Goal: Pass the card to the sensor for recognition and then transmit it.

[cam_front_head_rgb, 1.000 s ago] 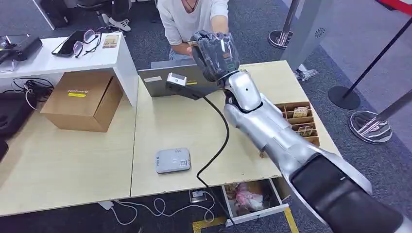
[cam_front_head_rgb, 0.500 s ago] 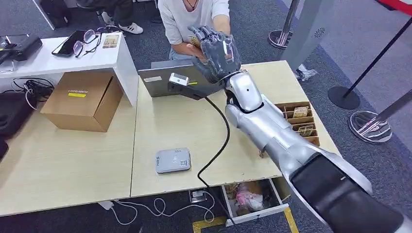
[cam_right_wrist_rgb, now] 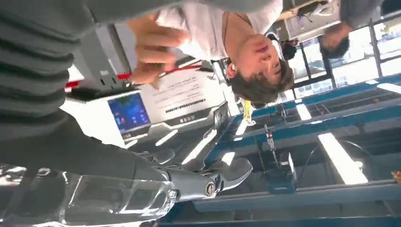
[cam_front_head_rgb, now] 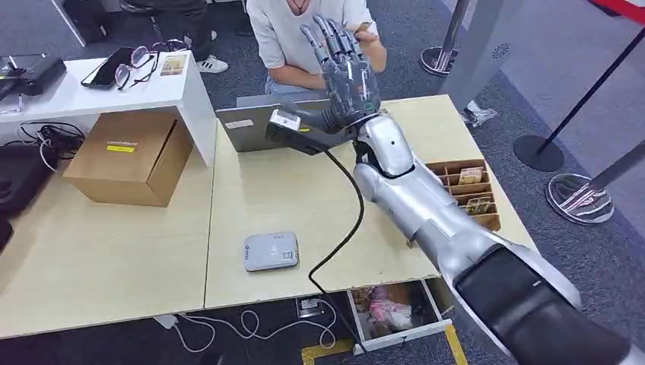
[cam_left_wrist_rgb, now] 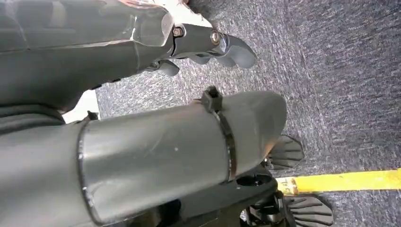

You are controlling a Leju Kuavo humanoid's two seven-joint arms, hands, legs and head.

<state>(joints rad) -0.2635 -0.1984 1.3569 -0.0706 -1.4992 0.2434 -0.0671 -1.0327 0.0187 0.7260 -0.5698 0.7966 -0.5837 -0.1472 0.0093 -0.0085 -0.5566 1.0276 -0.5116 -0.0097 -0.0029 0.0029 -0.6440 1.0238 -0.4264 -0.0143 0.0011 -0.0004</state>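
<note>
Though too small to confirm, looks like card (cam_front_head_rgb: 363,28) at person's hand (cam_front_head_rgb: 371,47), just beyond right hand (cam_front_head_rgb: 346,72). Holding nothing there: fingers spread wide, pointing up, raised above far edge of desk (cam_front_head_rgb: 251,190). Just beside it, my wrist camera with black cable (cam_front_head_rgb: 346,228) running back across desk. Grey sensor pad (cam_front_head_rgb: 271,252) flat near front edge, well apart. Left hand (cam_left_wrist_rgb: 208,42) open and empty; hangs over carpet.
</note>
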